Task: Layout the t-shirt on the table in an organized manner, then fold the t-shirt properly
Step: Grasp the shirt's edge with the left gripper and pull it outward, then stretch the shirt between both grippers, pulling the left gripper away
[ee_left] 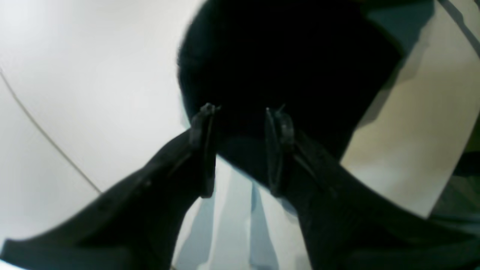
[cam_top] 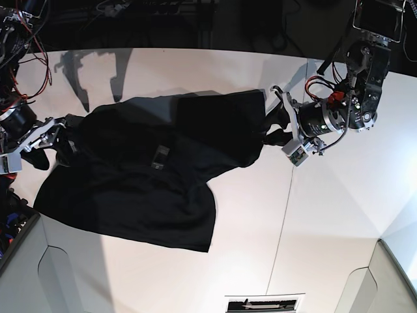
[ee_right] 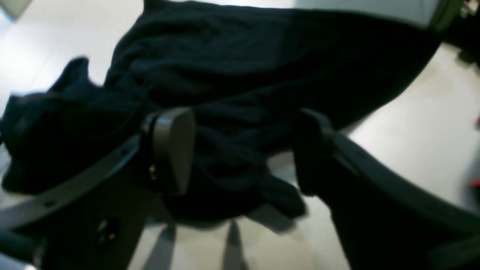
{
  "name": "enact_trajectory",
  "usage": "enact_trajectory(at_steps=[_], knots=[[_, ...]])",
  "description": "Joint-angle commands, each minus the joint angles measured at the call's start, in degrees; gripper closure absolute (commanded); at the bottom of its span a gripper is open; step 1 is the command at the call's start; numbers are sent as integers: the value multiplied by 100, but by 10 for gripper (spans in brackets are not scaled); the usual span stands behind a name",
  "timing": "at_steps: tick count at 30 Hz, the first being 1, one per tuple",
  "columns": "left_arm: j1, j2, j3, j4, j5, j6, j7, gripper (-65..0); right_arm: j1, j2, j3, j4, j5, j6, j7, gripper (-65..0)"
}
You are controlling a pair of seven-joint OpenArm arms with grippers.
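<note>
The table (cam_top: 326,215) is being covered on one side by the t-shirt (cam_top: 150,176), which is lying black side up, not flat, with a fold running across the middle and a bunched part near each arm. A small grey print or label is being shown in one view.

A risk is being judged here: the cloth is probably being let go while it is not spread out, so creases could be locked in and any fold made on top of them would come out crooked. A bunched edge could also be caught by a finger and dragged when an arm is lifted.

The right gripper (ee_right: 243,150) is being seen with its jaws spread wide. Crumpled cloth is lying between and under the fingers (ee_right: 172,146), but nothing is being pinched.

The left gripper (ee_left: 242,150) is being held at the opposite edge of the shirt, jaws parted to a moderate gap. Black cloth is lying just beyond the tips; whether it is being touched cannot be told.
</note>
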Motion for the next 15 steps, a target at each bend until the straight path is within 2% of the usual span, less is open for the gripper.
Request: enact_trajectory(at_steps=[1,6,10,12,15], knots=[[-20,-66,-44,107,-107,-71,-105,-243,76,144,37,240,203,28,-37,-405],[210,-66,-44,107,-168,-71,-111,-243,72,584,-289,708,584,46,-605,-405],[319,-66,-44,107,-170,-71,-109,-243,46,846,-1058,699,319,85,-713,-405],[315,-63,-44,107,-173,-71,-116,-243,46,852,-1493,693,-85,83,-400,-405],[299,-61,-44,107,-146,-71,-262,-243,59,852,-2111,551,-984,-28,400,-405]])
